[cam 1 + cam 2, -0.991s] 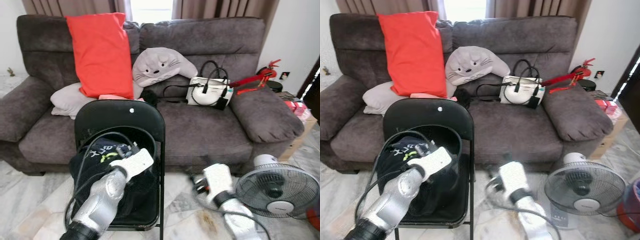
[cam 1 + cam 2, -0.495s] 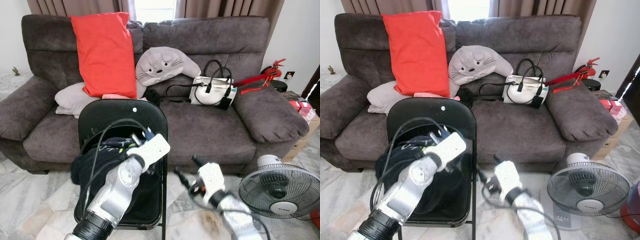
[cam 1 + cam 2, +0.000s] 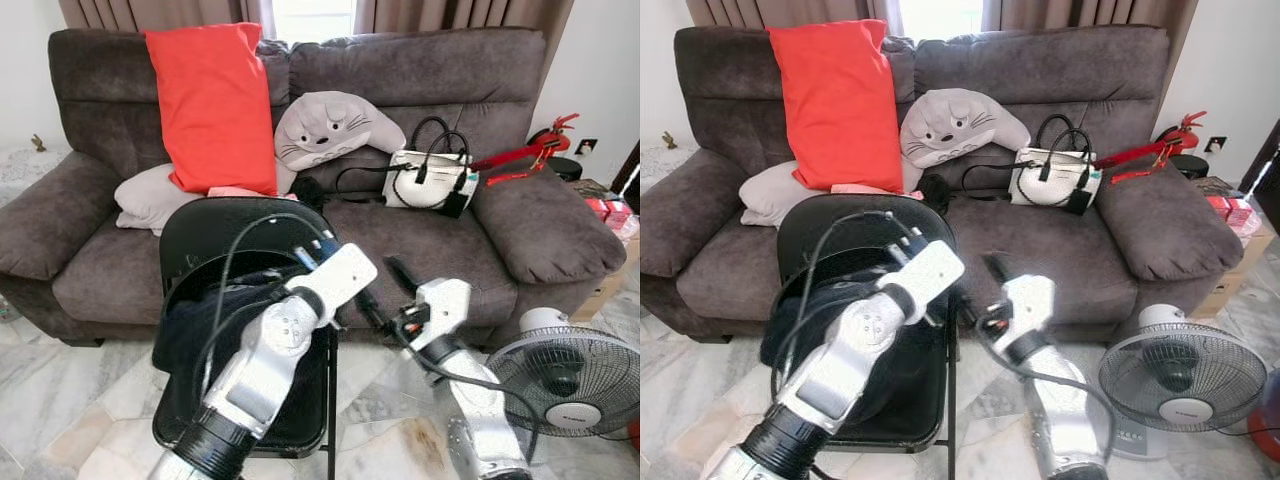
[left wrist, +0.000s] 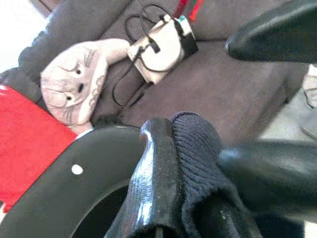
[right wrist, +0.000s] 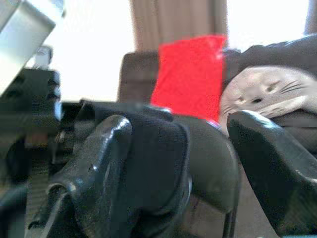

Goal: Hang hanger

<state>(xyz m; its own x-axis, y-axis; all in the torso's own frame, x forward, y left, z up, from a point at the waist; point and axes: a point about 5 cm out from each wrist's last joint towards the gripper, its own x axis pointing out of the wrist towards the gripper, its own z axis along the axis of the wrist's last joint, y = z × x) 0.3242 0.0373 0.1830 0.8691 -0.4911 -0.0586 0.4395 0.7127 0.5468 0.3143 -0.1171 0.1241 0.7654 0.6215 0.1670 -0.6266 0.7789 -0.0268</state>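
Fronting sofa (image 3: 420,250): folding chair (image 3: 215,235), marble floor (image 3: 60,400).

Soft daylight throughout; eye views sharp, wrist views blurred with blown-out windows.

both silver arms reach forward, raised; left pincer (image 4: 198,163) is clamped on dark fabric, right pincer (image 5: 178,163) fingers spread apart.

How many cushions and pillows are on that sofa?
3: a red pillow upright against the backrest, a grey animal-face cushion beside it, and a pale pillow lying on the seat below the red one. More may be hidden.
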